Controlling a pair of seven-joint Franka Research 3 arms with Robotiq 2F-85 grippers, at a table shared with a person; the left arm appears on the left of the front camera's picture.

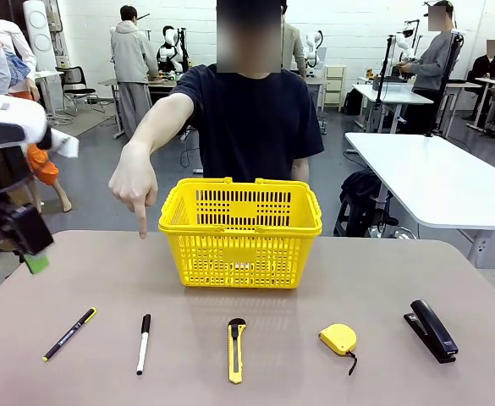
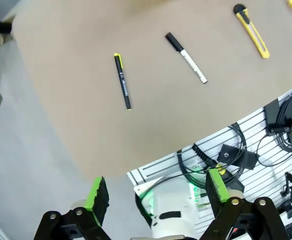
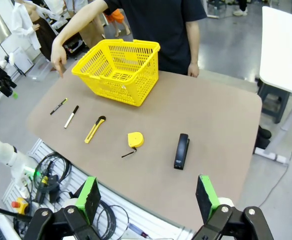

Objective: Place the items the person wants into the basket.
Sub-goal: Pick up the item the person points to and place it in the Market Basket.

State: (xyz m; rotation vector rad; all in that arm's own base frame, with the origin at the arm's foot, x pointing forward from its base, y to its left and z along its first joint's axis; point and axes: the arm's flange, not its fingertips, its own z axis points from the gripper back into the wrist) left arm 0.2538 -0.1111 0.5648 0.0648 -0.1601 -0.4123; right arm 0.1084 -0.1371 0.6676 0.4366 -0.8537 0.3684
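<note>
The yellow basket (image 1: 240,233) stands mid-table before the person, whose hand (image 1: 135,190) points a finger down toward the table's left. Along the near edge lie the white marker with black cap (image 1: 143,342), the yellow tape measure (image 1: 338,339) and the dark stapler (image 1: 431,330). My left gripper (image 1: 31,254) hangs open off the table's left side, well above table height. In the right wrist view my right gripper (image 3: 148,195) is open and high, with the stapler (image 3: 182,150), tape measure (image 3: 135,140) and basket (image 3: 117,70) far below it.
A thin black pen with yellow ends (image 1: 69,333) lies left of the marker, and a yellow-and-black utility knife (image 1: 236,349) lies between the marker and the tape measure. Cables and a slotted panel (image 2: 245,150) sit below the table's near edge. A white table (image 1: 433,178) stands at the back right.
</note>
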